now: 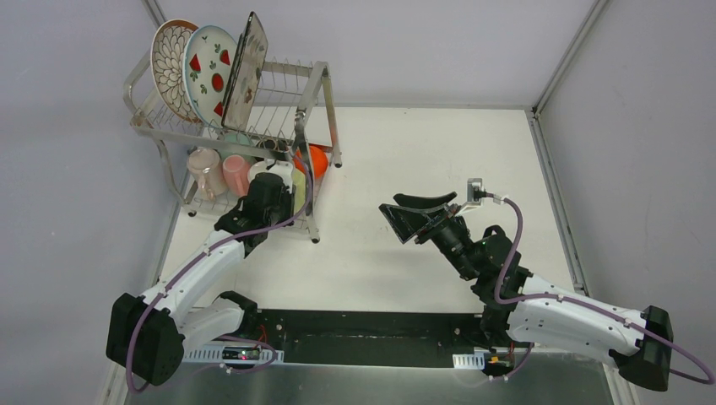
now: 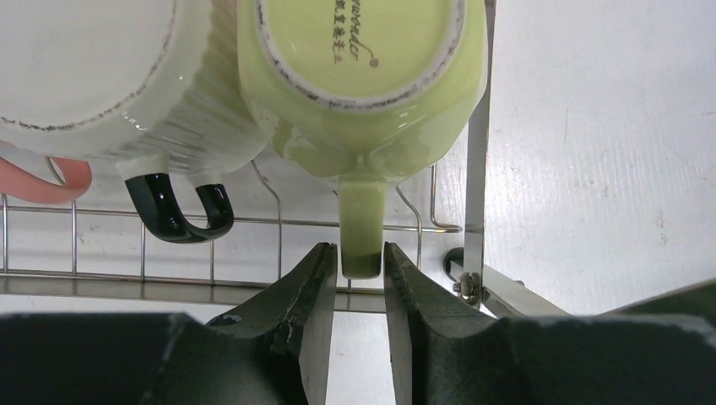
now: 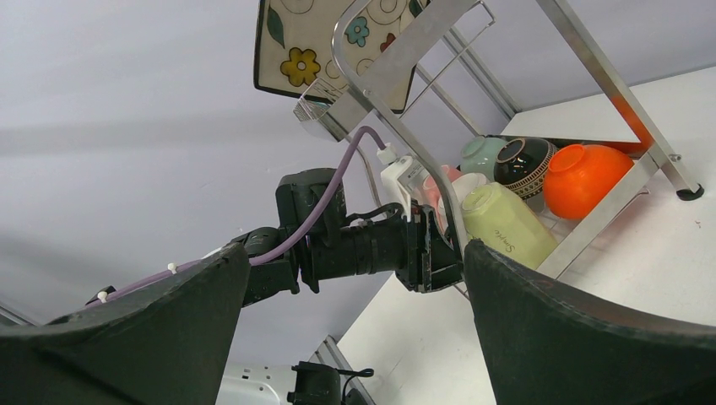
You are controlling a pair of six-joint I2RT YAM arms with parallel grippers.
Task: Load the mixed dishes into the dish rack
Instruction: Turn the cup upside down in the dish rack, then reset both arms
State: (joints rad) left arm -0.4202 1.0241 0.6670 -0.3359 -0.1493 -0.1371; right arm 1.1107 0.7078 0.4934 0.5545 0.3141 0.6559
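Honestly, looks like the let-go step for the yellow mug (image 2: pixel 363 76). Already parked upside down on the lower tier of the dish rack (image 2: pixel 475 169), just beside the white mug (image 2: pixel 101 76), handle (image 2: pixel 361 228) sticking out toward the near side.

Got the left tool (image 2: pixel 361 274) hugging that handle from both sides, jaws nearly together. Can't tell whether pinching or just clear of it. Meanwhile right tool (image 1: pixel 411 215) spread wide with nothing in it, hanging over the tabletop (image 1: pixel 405 152), well apart from the rack.

So: spread the left jaws fully before moving anything. Then back straight out along the handle line, no sideways drift, no lift. Otherwise, real risk of hooking the handle and dragging the mug off its spot, or clipping the front rail (image 2: pixel 169 288) just below.
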